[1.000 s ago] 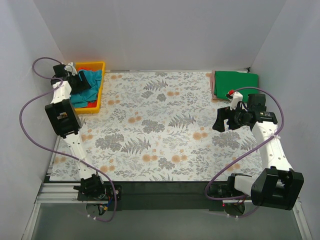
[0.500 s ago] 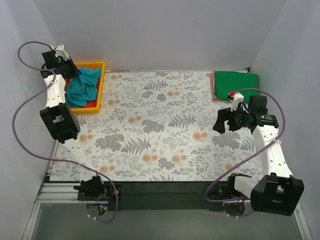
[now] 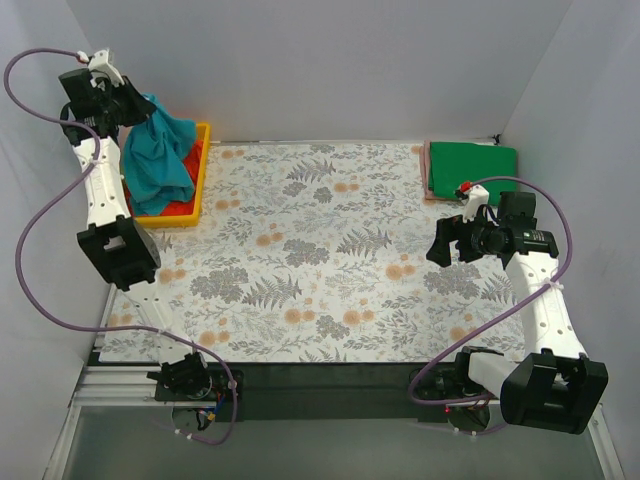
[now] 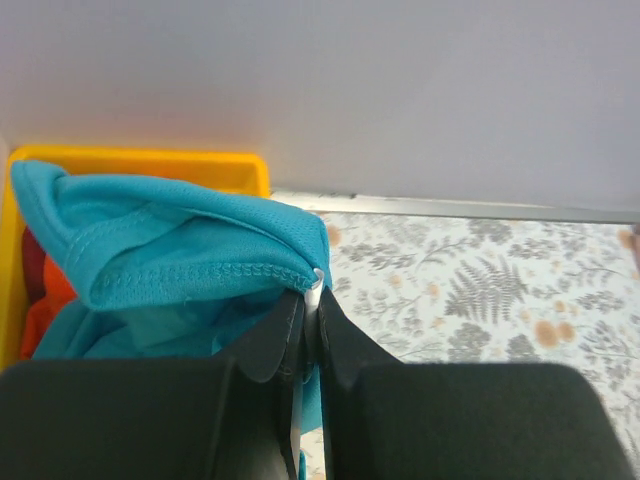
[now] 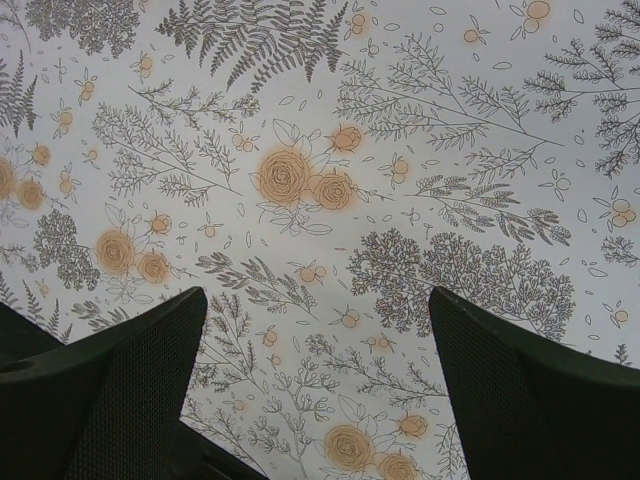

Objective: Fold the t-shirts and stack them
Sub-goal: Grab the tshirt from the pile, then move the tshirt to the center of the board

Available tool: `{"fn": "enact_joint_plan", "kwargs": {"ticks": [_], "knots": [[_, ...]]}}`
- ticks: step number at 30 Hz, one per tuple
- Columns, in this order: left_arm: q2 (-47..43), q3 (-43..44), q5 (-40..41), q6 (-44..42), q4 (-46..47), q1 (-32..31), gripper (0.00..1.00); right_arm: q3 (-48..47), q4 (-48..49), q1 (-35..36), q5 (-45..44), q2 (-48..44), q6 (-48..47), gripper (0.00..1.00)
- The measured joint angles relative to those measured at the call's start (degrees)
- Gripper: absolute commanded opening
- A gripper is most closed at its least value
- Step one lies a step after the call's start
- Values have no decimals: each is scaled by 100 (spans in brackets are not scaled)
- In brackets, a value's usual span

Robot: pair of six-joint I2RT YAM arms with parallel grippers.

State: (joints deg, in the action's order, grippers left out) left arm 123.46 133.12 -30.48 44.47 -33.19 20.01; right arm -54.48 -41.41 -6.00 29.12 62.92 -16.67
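Right pincer (image 3: pixel 441 243) empty, jaws wide, hovers over floral sheet (image 3: pixel 320 260) near worktop's right edge. Far-left corner: left pincer (image 4: pixel 310 292) clamped on teal-blue t-shirt (image 3: pixel 158 160), which hangs above yellow bin (image 3: pixel 204 150); orange-red t-shirt (image 3: pixel 165 210) in bin. Far-right corner: green t-shirt (image 3: pixel 472 160) folded flat.

No readable text, label, brand, number or sign in any view. Large grey floral-printed cloth sheet (image 3: pixel 320 250): fern and orange blossom print only, no lettering.
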Motion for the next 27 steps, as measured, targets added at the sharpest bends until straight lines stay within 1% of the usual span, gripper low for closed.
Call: {"fn": "enact_joint_plan", "kwargs": {"ticks": [3, 4, 8, 12, 15, 19, 22, 27], "knots": [[-389, 44, -168, 26, -4, -197, 0, 0, 0, 0, 2, -4, 2, 98], [-562, 61, -160, 0, -2, -348, 0, 0, 0, -4, 2, -13, 4, 98], [-1259, 160, -76, -219, 31, -1102, 0, 0, 0, -37, 17, -66, 7, 98], [-1768, 273, -94, -291, 195, -2238, 0, 0, 0, -74, 17, -101, 17, 98], [-2105, 302, -179, -286, 291, -2782, 0, 0, 0, -116, 15, -164, 24, 98], [-2358, 293, -387, -44, 505, -3156, 0, 0, 0, -162, 15, -236, 28, 98], [-2667, -225, -581, 153, 682, -3259, 0, 0, 0, -195, -2, -269, 39, 98], [-3237, -1998, -708, 181, 863, -3274, 0, 0, 0, -269, -114, -337, 46, 98]]}}
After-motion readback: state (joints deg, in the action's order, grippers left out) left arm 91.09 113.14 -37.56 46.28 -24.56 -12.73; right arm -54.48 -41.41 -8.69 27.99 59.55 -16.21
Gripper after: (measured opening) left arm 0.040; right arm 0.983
